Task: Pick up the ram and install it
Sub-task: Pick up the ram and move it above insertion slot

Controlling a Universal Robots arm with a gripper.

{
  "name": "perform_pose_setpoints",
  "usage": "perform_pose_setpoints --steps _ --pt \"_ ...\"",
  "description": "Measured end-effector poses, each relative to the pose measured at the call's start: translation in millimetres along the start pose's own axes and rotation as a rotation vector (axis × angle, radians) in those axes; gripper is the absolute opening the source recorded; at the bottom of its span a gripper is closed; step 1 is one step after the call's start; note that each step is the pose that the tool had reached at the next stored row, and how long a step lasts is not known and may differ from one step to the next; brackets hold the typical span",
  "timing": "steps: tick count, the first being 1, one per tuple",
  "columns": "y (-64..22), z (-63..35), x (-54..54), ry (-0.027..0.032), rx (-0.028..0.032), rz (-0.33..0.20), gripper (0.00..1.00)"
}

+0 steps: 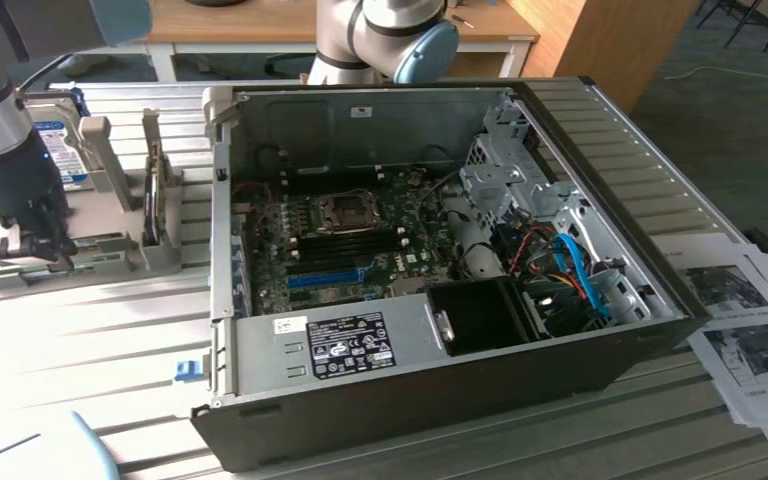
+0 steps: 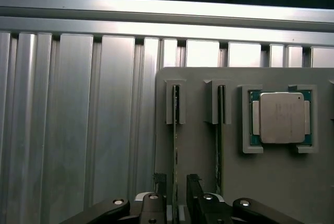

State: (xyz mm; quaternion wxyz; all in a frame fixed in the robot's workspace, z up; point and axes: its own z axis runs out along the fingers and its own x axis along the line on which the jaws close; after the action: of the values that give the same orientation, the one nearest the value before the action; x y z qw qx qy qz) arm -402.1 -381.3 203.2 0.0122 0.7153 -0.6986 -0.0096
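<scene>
1. Exterior view: your claw (image 1: 35, 250) hangs low over the grey holder (image 1: 91, 262), which lies on the slatted table (image 1: 91, 340) at the exterior view's left. The open computer case (image 1: 424, 390) stands well apart from it, toward the exterior view's right. The motherboard (image 1: 344, 235) lies flat in the floor of the case, with its long black slots (image 1: 344, 240) running across the board. So the claw is at the pick-up place and far from the install place.

2. Wrist view: the ram (image 2: 176, 140) stands on its edge in a slot of the holder, right under the claw. Its long axis runs straight away from the claw, in line with the gap between the fingers (image 2: 194, 185). The fingers are spread apart, one on each flat face of the stick, and nothing is clamped. Whether a pad already touches the board I cannot tell.

3. Wrist view, neighbours: a second stick (image 2: 219, 140) stands parallel in the next slot, just beside the ram and outside the fingers. The processor (image 2: 282, 117) lies flat in its pocket beyond that stick. My judgement is that you straddle the stick you want.
</scene>
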Motion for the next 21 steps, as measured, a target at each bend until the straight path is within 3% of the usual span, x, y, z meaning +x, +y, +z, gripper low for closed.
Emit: perform_pose_setpoints --steps 7,21 --pt "-7.7 -0.2 0.2 -0.0001 0.0000 0.000 0.29" --pt "-8.5 1.3 0.2 -0.0001 -0.0002 0.000 0.29"
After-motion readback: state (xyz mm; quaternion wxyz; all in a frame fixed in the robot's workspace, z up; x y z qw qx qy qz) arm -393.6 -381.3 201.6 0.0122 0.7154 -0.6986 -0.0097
